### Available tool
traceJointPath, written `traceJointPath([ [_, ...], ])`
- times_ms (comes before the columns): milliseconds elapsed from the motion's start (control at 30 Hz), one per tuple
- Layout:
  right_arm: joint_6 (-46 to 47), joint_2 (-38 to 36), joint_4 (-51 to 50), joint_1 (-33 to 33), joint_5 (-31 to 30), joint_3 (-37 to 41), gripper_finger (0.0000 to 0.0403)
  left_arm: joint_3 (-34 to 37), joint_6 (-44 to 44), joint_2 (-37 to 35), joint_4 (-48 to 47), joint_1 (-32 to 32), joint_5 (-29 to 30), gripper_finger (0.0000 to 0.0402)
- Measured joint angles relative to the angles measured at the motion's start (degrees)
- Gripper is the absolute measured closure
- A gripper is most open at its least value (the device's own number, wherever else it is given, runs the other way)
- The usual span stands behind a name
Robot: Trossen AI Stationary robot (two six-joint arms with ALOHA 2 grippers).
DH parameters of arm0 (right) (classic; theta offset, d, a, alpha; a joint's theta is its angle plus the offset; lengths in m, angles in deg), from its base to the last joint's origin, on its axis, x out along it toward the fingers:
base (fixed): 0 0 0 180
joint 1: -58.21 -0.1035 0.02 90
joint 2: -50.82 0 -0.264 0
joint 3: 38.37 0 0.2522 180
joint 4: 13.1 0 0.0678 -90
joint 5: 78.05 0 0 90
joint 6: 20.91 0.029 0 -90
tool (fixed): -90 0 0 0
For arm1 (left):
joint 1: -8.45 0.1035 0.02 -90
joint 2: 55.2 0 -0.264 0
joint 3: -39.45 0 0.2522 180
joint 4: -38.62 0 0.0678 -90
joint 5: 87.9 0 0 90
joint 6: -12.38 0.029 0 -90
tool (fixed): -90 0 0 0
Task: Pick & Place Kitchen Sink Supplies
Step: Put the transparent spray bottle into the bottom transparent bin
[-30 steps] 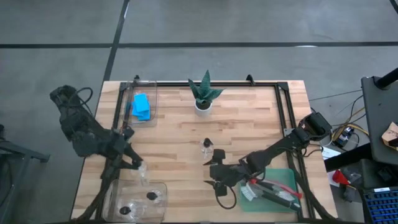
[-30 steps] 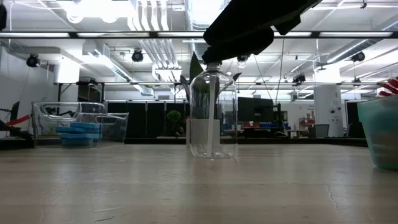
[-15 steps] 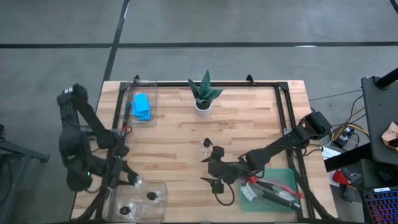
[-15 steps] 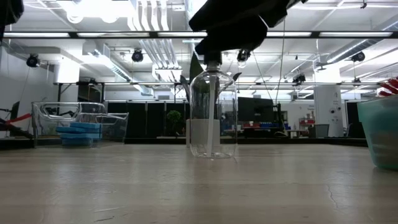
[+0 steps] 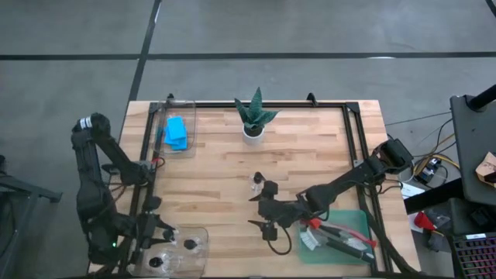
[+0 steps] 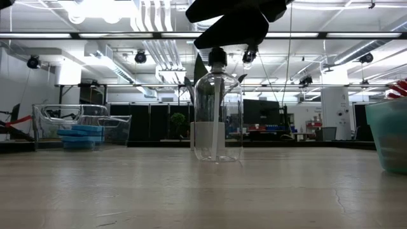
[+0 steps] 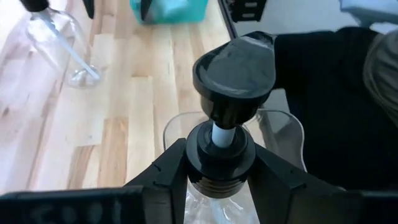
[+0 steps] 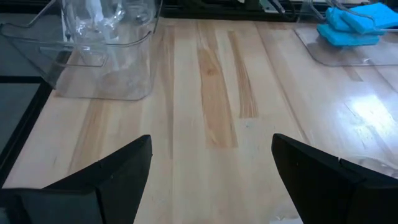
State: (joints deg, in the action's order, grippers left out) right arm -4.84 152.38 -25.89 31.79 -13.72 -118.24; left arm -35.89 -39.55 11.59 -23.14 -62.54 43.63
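a: why is the left gripper (image 7: 217,180) hanging over the clear bin (image 5: 180,252) at the near left corner of the bench (image 5: 310,147)?

b: its fingers (image 7: 163,171) are clamping the neck of a small clear bottle (image 7: 219,186), just under the black cap (image 7: 234,65); my guess is it is sorting the bottles into that bin, where two black caps (image 5: 189,245) are already showing

a: and the right gripper (image 5: 267,211)?

b: it is hovering mid-bench with its fingers (image 8: 118,168) spread wide and nothing between them, right by the last standing bottle (image 6: 216,111), which is probably the next pick

a: what are these things like?

b: the bottles are glossy see-through plastic, rounded, with a thin tube inside, so the neck is offering the surest hold. the bins are thin, transparent, with rounded corners

a: the rest of the supplies?

b: the blue sponges (image 5: 177,133) are lying flat and matte in the far left bin (image 5: 172,107), and the brushes (image 5: 341,236) are lying in the green tray (image 5: 358,223) by the right arm. the plant (image 5: 254,118) is standing at the far edge
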Motion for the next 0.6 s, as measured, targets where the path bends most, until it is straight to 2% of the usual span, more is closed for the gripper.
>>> traceJointPath([
  [267,-2.43,-0.02,1.26,0.02,0.04,0.00,0.0077,2.10,-13.10,3.15,-0.07,-6.97,9.74,0.0267],
  [400,-3.21,-0.02,1.41,0.19,0.08,0.00,0.0077,3.87,-19.55,3.38,-0.41,-8.36,10.06,0.0270],
  [600,-3.67,-0.02,1.54,0.58,0.10,0.00,0.0077,5.38,-21.30,5.44,0.01,-8.58,9.98,0.0268],
])
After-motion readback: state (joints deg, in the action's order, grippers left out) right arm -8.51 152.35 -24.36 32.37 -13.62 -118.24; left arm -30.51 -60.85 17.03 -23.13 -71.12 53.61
